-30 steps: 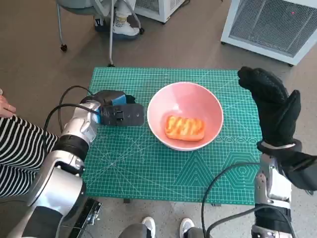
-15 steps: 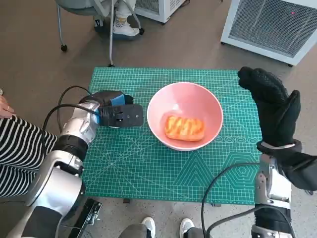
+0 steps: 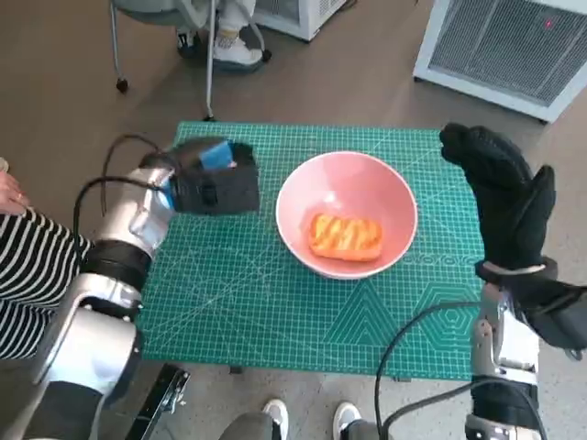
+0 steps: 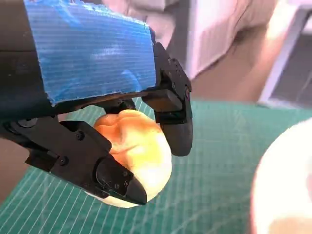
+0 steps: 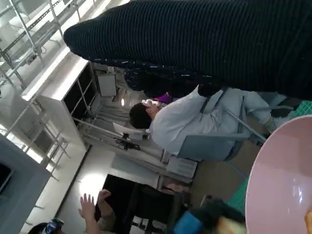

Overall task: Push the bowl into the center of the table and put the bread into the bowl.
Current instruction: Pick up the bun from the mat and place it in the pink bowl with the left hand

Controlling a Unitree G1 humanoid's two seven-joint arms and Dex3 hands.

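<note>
A pink bowl (image 3: pixel 347 197) stands near the middle of the green mat (image 3: pixel 275 312), with an orange glazed bread (image 3: pixel 345 236) lying inside it. My left hand (image 3: pixel 213 179) hovers just left of the bowl. In the left wrist view its black fingers (image 4: pixel 178 126) grip a second bread, a pale yellow roll (image 4: pixel 134 158), above the mat, with the bowl rim (image 4: pixel 280 180) beside it. The head view hides this roll under the hand. My gloved right hand (image 3: pixel 504 197) is raised to the right of the bowl, fingers extended, holding nothing. The bowl's edge (image 5: pixel 278 185) also shows in the right wrist view.
A person's striped sleeve (image 3: pixel 27 275) lies at the table's left side. A chair and feet (image 3: pixel 225 46) stand beyond the far edge, and a white cabinet (image 3: pixel 514 46) at the far right. Shoes (image 3: pixel 275 417) show at the near edge. A seated person (image 5: pixel 190 122) appears in the right wrist view.
My left hand has risen from the mat and moved slightly away from me, holding the roll. The bowl, its bread and my right hand have stayed in place.
</note>
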